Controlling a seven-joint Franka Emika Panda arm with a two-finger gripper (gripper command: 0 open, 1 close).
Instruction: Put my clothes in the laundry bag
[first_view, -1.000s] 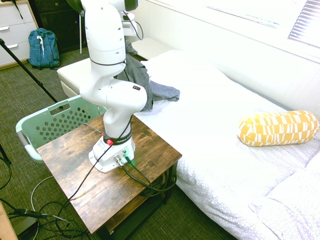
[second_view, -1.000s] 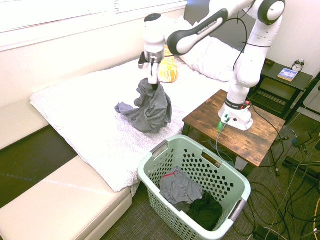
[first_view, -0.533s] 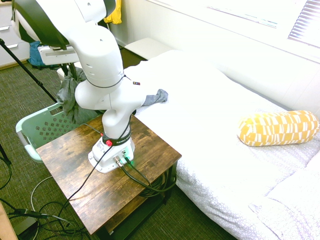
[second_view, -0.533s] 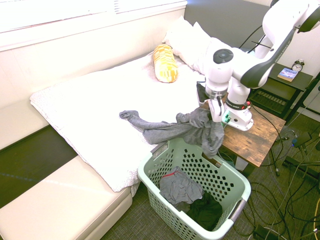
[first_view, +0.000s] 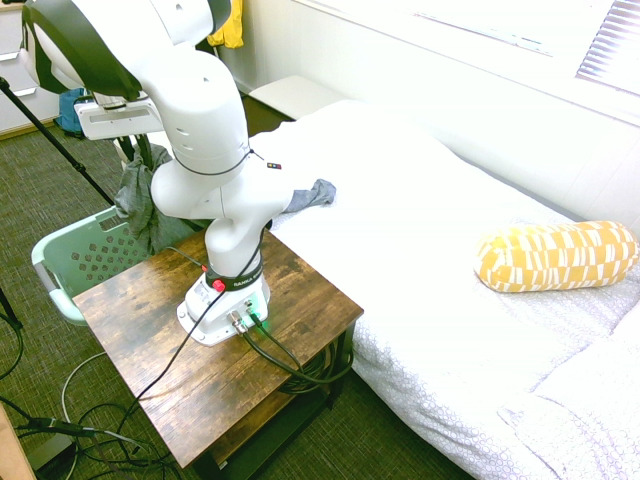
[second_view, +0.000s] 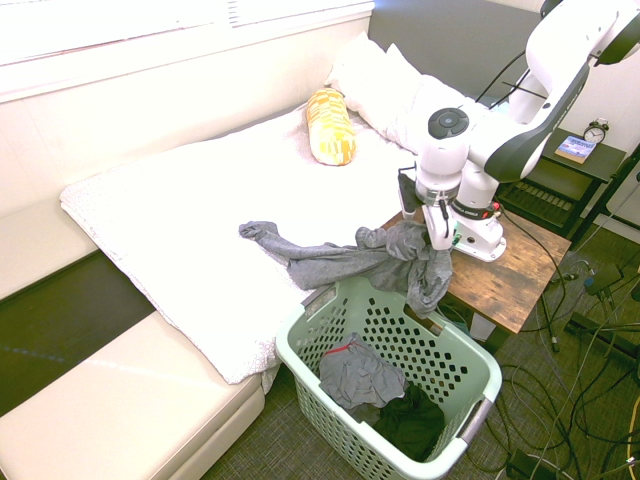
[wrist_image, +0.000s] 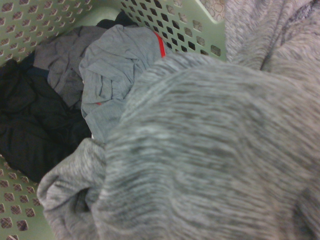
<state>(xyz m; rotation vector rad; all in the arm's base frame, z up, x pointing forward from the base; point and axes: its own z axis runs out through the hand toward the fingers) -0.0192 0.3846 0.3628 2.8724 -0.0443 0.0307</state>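
Grey garment (second_view: 345, 262) draped over basket (second_view: 482, 362) rim, sleeve on bed (second_view: 200, 230)

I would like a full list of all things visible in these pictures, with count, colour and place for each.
grey garment: one, heather grey, hanging from the hand over the basket rim, one end trailing on the bed
laundry basket: one, pale mint green, on the floor between bed and wooden table
clothes in the basket: a grey piece with red trim and a dark piece, at the bottom
bed: one, white cover
bolster pillow: one, yellow and white, on the bed
white pillows: at the head of the bed, count unclear
wooden table: one, dark brown, beside the bed
backpack: one, blue, on the floor, mostly hidden
hand: one, shut on the grey garment
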